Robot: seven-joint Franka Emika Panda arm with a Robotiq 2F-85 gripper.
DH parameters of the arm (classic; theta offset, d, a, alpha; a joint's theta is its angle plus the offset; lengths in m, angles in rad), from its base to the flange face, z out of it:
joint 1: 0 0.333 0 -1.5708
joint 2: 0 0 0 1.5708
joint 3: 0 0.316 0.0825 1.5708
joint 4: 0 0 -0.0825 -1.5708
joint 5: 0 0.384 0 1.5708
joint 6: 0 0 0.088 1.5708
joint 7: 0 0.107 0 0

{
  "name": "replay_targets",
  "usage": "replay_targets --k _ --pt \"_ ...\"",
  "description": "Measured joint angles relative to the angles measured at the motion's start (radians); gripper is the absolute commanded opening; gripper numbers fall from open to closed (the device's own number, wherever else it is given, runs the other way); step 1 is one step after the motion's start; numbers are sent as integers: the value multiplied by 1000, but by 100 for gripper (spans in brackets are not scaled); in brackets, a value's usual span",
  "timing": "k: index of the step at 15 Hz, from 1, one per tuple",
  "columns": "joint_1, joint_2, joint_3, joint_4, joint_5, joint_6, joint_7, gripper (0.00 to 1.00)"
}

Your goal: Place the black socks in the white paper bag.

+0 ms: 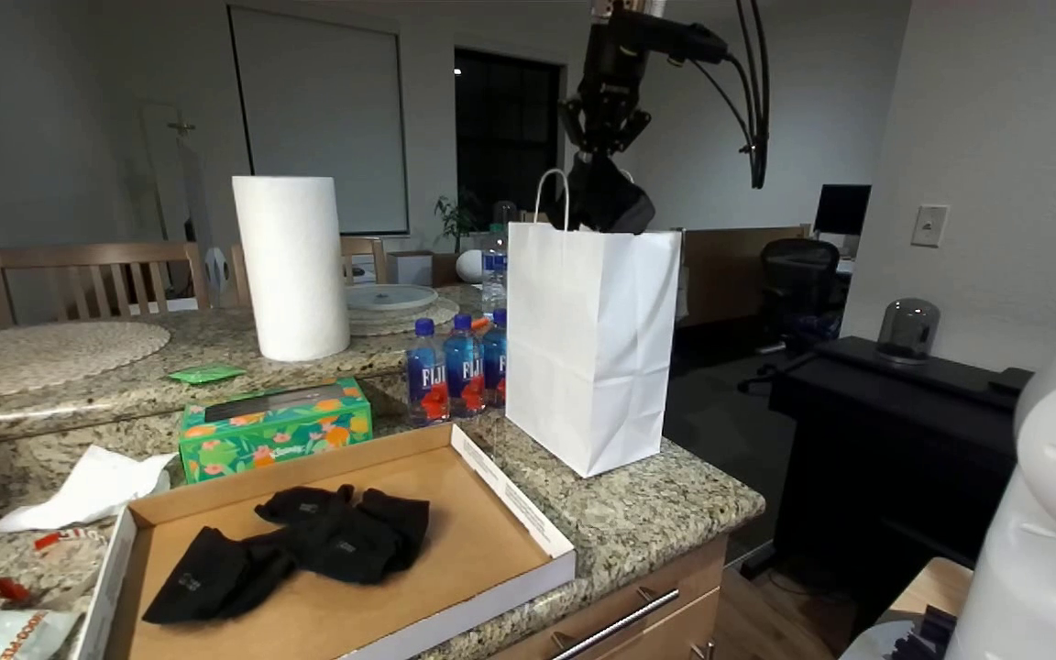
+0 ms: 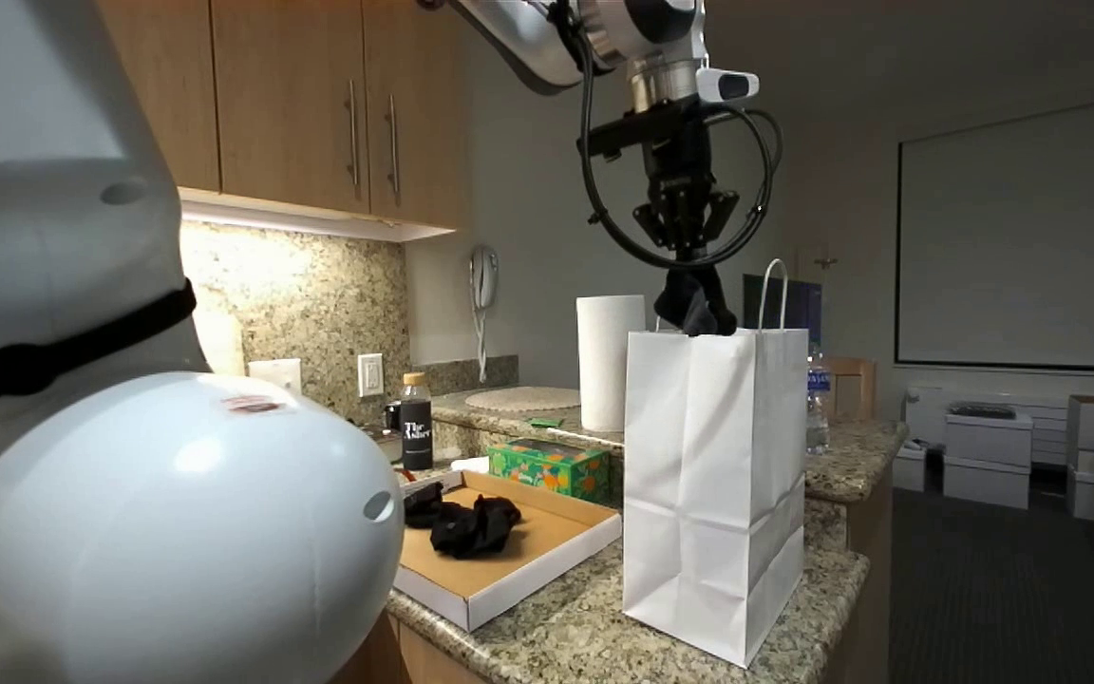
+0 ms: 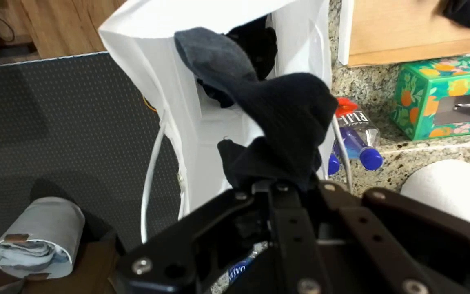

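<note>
Pinched closed, the pincer (image 1: 599, 154) holds a black sock (image 1: 613, 203) at the mouth of the white paper bag (image 1: 565, 348). Other black socks (image 1: 354, 541) lie in a cardboard tray (image 1: 482, 550) on the counter (image 1: 675, 500).

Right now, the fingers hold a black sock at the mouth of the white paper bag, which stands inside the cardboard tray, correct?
Not inside: in both exterior views, the white paper bag stands beside the cardboard tray on the granite counter. Otherwise correct.
</note>
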Motion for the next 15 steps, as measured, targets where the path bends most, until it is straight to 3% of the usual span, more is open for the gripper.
replay_targets --k 1,2,4,12,15 --pt "-3 8 -1 0 10 3 0 33" --pt "-5 14 -4 0 23 8 0 34" --pt "-14 26 -8 0 48 18 0 45" --pt "-24 -28 14 10 66 24 0 97" --pt "-17 -109 98 38 51 4 9 100"
